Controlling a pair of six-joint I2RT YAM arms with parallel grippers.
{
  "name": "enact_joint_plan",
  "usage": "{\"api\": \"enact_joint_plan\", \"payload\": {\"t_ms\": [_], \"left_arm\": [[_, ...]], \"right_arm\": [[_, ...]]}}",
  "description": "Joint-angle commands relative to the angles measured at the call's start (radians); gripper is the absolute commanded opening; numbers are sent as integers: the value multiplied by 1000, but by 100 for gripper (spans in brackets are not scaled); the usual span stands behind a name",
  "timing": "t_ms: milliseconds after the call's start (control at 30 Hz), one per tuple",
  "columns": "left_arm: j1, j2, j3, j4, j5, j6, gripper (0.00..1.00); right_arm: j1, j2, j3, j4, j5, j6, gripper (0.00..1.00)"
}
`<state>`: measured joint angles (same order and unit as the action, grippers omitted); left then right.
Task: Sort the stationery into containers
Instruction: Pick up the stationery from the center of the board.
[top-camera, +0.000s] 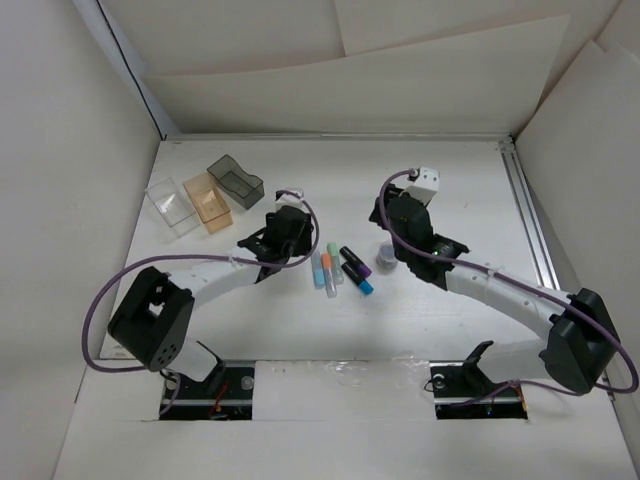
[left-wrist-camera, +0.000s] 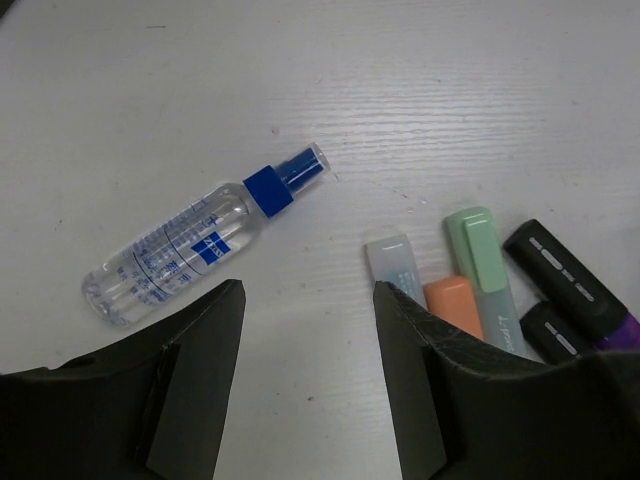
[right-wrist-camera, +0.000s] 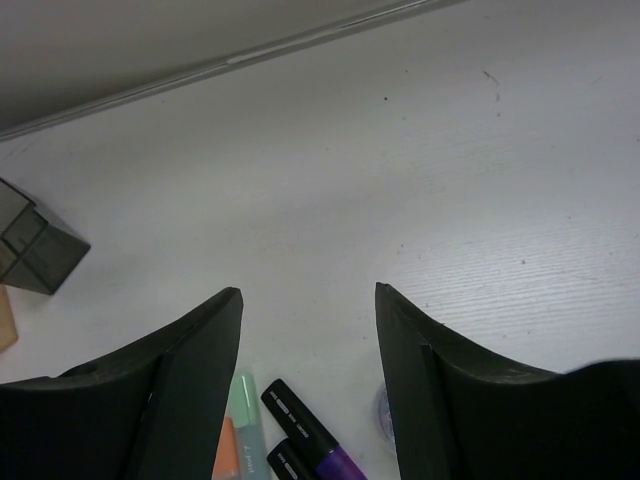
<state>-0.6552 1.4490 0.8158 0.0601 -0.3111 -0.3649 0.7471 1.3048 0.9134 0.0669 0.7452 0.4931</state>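
Five stubby markers lie side by side mid-table: pale blue (top-camera: 318, 270), orange (top-camera: 327, 267), green (top-camera: 335, 261), black with a purple end (top-camera: 355, 261) and black with a cyan end (top-camera: 358, 279). A small grey round piece (top-camera: 386, 255) sits to their right. My left gripper (top-camera: 288, 236) is open and empty just left of the markers. In the left wrist view its gripper (left-wrist-camera: 308, 292) hovers over bare table, with the clear blue-tipped tube (left-wrist-camera: 200, 240) ahead on the left and the green marker (left-wrist-camera: 480, 258) on the right. My right gripper (top-camera: 402, 220) (right-wrist-camera: 308, 292) is open and empty high over the table, behind and to the right of the purple-ended marker (right-wrist-camera: 312, 432).
Three small boxes stand at the back left: clear (top-camera: 172, 206), amber-tan (top-camera: 208, 199) and smoky dark grey (top-camera: 236, 181). The dark grey box also shows in the right wrist view (right-wrist-camera: 35, 250). White walls close in the table, with a metal rail (top-camera: 530, 215) on the right.
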Motion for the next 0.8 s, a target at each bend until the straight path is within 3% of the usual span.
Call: {"api": "enact_joint_plan", "payload": {"t_ms": [0, 233, 600, 767], "left_arm": [[25, 43, 54, 18, -48, 27, 52], [34, 134, 111, 24, -74, 58, 52], [43, 221, 154, 9, -147, 78, 67], [43, 249, 164, 9, -137, 78, 66]], "right_arm": [[-5, 10, 8, 19, -21, 2, 62], [-5, 10, 8, 19, -39, -7, 63], [-5, 19, 8, 19, -58, -7, 67], [-5, 1, 8, 19, -58, -7, 67]]}}
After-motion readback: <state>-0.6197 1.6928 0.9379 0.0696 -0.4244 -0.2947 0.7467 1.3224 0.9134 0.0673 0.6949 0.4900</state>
